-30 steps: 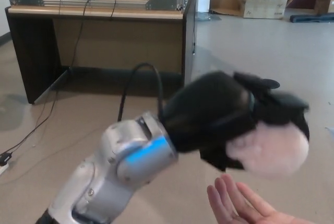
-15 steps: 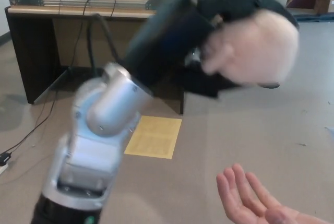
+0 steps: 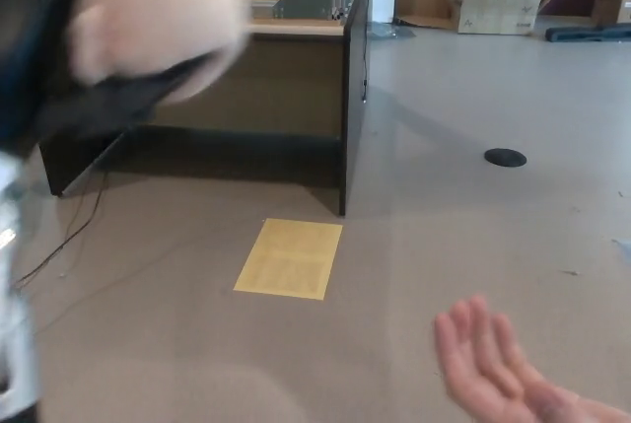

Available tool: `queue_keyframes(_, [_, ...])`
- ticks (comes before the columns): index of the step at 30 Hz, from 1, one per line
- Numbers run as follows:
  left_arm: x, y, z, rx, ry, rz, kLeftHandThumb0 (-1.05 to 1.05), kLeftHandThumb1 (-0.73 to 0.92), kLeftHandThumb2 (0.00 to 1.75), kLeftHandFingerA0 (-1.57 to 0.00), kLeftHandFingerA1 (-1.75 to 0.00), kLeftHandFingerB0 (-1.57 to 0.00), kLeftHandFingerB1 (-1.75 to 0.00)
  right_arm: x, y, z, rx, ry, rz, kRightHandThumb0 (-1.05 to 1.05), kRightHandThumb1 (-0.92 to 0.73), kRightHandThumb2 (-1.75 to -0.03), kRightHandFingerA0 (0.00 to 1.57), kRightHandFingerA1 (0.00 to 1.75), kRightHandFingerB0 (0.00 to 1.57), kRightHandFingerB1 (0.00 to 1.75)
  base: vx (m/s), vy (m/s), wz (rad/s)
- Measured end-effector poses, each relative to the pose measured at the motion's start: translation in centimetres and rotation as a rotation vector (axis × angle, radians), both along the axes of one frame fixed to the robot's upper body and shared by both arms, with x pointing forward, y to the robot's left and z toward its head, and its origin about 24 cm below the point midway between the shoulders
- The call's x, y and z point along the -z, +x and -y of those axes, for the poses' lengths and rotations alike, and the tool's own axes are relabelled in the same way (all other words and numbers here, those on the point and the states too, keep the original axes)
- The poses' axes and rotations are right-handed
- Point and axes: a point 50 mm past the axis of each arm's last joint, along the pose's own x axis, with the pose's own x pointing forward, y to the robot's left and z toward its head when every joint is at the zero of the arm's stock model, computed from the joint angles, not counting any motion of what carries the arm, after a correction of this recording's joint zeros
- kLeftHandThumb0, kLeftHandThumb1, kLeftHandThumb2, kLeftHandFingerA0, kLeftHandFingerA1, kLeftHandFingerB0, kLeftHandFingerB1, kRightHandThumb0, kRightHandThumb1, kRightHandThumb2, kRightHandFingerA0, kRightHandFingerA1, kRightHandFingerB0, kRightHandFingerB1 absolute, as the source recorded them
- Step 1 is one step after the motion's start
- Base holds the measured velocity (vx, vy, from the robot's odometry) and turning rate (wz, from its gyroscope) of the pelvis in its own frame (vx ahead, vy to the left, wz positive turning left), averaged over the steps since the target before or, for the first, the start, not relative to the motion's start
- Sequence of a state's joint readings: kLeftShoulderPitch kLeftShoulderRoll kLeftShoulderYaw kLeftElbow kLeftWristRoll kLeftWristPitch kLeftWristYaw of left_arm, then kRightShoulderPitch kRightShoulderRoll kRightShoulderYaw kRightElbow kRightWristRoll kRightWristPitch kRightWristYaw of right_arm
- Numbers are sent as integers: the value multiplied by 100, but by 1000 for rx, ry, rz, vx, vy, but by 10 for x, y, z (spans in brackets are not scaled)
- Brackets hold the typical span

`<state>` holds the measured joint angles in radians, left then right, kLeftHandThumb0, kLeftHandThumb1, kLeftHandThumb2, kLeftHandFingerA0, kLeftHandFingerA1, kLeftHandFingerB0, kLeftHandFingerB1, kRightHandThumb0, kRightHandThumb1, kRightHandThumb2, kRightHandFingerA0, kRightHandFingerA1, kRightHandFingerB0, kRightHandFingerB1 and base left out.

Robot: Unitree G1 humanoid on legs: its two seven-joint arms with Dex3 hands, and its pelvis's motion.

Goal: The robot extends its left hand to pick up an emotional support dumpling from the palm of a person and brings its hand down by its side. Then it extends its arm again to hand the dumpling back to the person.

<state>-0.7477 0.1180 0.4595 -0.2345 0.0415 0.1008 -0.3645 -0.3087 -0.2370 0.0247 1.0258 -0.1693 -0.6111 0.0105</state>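
Observation:
The pale pink plush dumpling [image 3: 158, 14] fills the upper left of the head view, large, blurred and close to the camera. My black left hand [image 3: 79, 78] is shut on it, its fingers wrapping under and beside the plush. A person's open palm [image 3: 498, 374] reaches in at the lower right with nothing on it, far from the dumpling. My right hand does not show.
A dark wooden desk [image 3: 296, 78] with metal frames on top stands behind. A yellow sheet [image 3: 289, 258] lies on the floor before it. A black disc [image 3: 505, 157] sits on the floor to the right, and a cardboard box [image 3: 493, 4] at the back.
My left hand has swung up and to the left with the dumpling, away from the person's palm. The palm has stayed low at the right.

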Motion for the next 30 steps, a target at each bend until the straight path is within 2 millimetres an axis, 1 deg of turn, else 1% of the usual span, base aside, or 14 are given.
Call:
queue_keyframes(2, [14,-1,-12,-18,-36,-47,-2,85,65,-96,-139,-82,-87,0,0,0,0,0,-1,-38,-59,-59,84,52,64,42,0,0,0])
queue_keyframes(4, [47,-4,-33,-57,-94,-160,-2,85,65,-96,-139,-82,-87,0,0,0,-1,0,-1,-38,-59,-59,84,52,64,42,0,0,0])
queue_keyframes(5, [54,-5,-37,-65,-106,-182,-8,78,69,-97,-152,-88,-87,0,0,0,-1,0,-1,-37,-58,-59,83,54,65,42,0,0,0])
queue_keyframes(6, [68,-8,-45,-81,-131,-230,-8,78,69,-97,-152,-88,-87,0,0,0,-1,-1,-1,-37,-58,-59,83,54,65,42,0,0,0])
queue_keyframes(7, [76,-9,-48,-87,-144,-257,-9,75,68,-100,-145,-91,-88,0,0,0,-1,-1,-1,-38,-58,-59,83,53,64,42,0,0,0])
queue_keyframes(9, [122,-15,-67,-126,-205,-418,-9,73,69,-100,-142,-92,-87,0,0,0,0,-1,-2,-39,-58,-59,83,52,64,42,0,0,0])
queue_keyframes(10, [132,-17,-70,-135,-216,-452,-9,73,69,-100,-142,-92,-87,0,0,0,0,-1,-2,-39,-58,-59,83,52,64,42,0,0,0])
queue_keyframes(13, [193,-30,-87,-184,-279,-666,-8,73,68,-103,-143,-95,-87,1,0,-1,1,-1,-4,-39,-59,-59,82,52,64,42,0,0,0])
queue_keyframes(16, [226,-40,-93,-208,-317,-780,-8,75,70,-104,-144,-93,-89,1,0,-1,2,-1,-5,-38,-58,-58,82,52,64,42,0,0,0])
queue_keyframes(17, [247,-47,-97,-222,-347,-851,-8,75,70,-104,-144,-93,-89,1,0,-1,2,-1,-5,-38,-58,-58,82,52,64,42,0,0,0])
queue_keyframes(18, [253,-49,-98,-226,-355,-871,-7,74,70,-103,-146,-93,-89,1,0,-1,2,-1,-5,-37,-58,-58,83,52,65,42,0,0,0])
queue_keyframes(19, [270,-54,-100,-236,-382,-926,-7,74,70,-103,-146,-93,-89,1,0,-1,2,-1,-5,-37,-58,-58,83,52,65,42,0,0,0])
queue_keyframes(24, [307,-68,-105,-268,-432,-1045,-11,71,72,-99,-146,-92,-89,0,2,-1,5,0,-3,-37,-57,-58,83,53,65,42,0,0,0])
queue_keyframes(30, [319,-76,-117,-311,-413,-1081,-11,74,70,-98,-146,-93,-86,1,2,-2,14,3,-3,-39,-58,-59,83,53,65,42,0,0,0])
